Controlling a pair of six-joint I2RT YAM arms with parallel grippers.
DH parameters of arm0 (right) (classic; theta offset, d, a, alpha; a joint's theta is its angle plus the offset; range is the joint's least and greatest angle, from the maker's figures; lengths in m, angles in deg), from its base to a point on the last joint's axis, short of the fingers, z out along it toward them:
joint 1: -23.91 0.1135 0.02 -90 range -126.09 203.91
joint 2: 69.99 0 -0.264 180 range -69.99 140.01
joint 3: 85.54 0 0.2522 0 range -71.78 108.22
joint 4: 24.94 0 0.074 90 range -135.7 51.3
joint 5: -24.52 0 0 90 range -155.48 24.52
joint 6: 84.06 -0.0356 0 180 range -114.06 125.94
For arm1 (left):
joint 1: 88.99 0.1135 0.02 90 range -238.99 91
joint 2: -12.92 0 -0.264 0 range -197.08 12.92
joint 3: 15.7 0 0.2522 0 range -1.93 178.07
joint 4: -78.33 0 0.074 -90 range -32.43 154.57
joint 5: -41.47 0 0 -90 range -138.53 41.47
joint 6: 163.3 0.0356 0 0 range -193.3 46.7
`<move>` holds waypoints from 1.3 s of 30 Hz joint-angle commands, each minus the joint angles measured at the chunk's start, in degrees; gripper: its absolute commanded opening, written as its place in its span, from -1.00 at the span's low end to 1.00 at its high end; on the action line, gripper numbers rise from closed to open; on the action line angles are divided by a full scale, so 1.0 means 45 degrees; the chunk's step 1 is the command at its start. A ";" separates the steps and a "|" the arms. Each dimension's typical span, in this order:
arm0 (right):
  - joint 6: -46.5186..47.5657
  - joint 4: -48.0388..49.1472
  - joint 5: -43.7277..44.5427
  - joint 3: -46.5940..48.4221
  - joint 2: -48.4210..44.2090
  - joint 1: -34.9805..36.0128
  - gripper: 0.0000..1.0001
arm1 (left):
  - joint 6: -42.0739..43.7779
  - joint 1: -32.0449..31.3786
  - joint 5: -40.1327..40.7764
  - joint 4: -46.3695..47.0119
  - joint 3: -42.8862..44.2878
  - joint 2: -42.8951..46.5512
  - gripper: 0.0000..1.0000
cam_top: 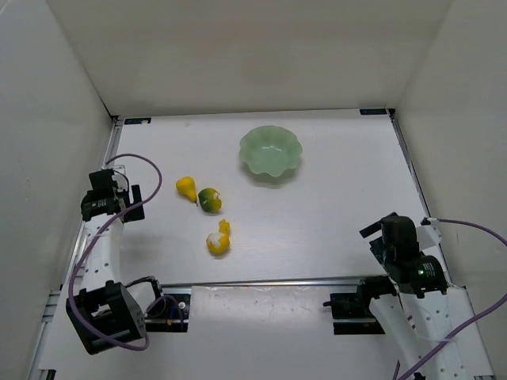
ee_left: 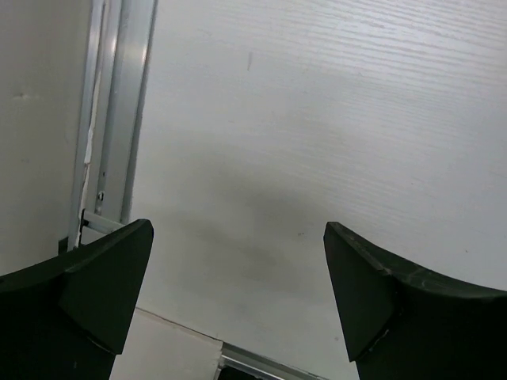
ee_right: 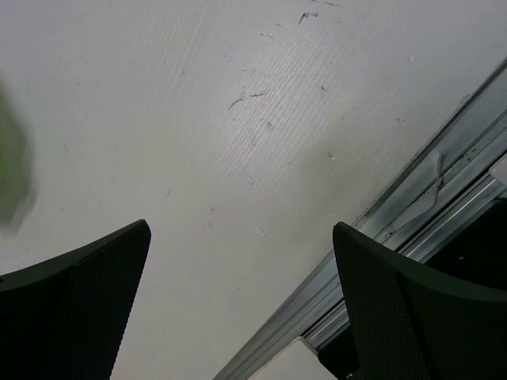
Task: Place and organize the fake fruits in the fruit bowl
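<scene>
Everywhere white: walls [cam_top: 238, 47]; scuffed tabletop [ee_right: 238, 142]

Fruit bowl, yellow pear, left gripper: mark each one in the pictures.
fruit bowl [cam_top: 272, 150]: top external view, on its bare inner floor.
yellow pear [cam_top: 186, 188]: top external view, on its rounded body.
left gripper [ee_left: 238, 273]: left wrist view, midway between its fingertips.

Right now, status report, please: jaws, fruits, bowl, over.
Left jaws, right jaws open, empty. Pear, green-yellow fruit, yellow-white fruit on table, outside bowl. Nothing between them.
</scene>
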 commanded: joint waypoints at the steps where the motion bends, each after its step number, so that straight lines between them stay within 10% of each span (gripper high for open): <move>1: 0.0437 0.0393 0.0022 0.0033 0.0316 0.0026 1.00 | 0.1296 -0.0069 -0.1810 -0.0223 0.0168 0.0600 1.00; 4: 0.1977 0.1388 -0.1207 0.0033 0.1133 0.0026 0.96 | 0.3018 -0.1198 -0.3477 -0.1047 0.0987 0.0600 1.00; 11: 0.2802 0.2836 -0.1484 0.0930 0.4162 0.0786 0.93 | 0.2572 -0.5966 -0.0664 -0.1768 0.4520 -0.4277 1.00; 20: 0.2665 0.4107 -0.2207 0.0932 0.4927 0.0904 0.99 | -0.0534 -0.6242 -0.2052 -0.1261 0.8664 -0.9823 1.00; 34: 0.2665 0.3970 -0.1953 0.1419 0.5396 0.0904 0.99 | -0.1726 -0.6359 0.0020 -0.1379 0.8003 -1.1296 1.00; 39: 0.2782 0.3970 -0.1836 0.1829 0.6175 0.0904 0.99 | -0.1316 -0.6359 -0.1094 -0.1261 0.8000 -1.1177 0.31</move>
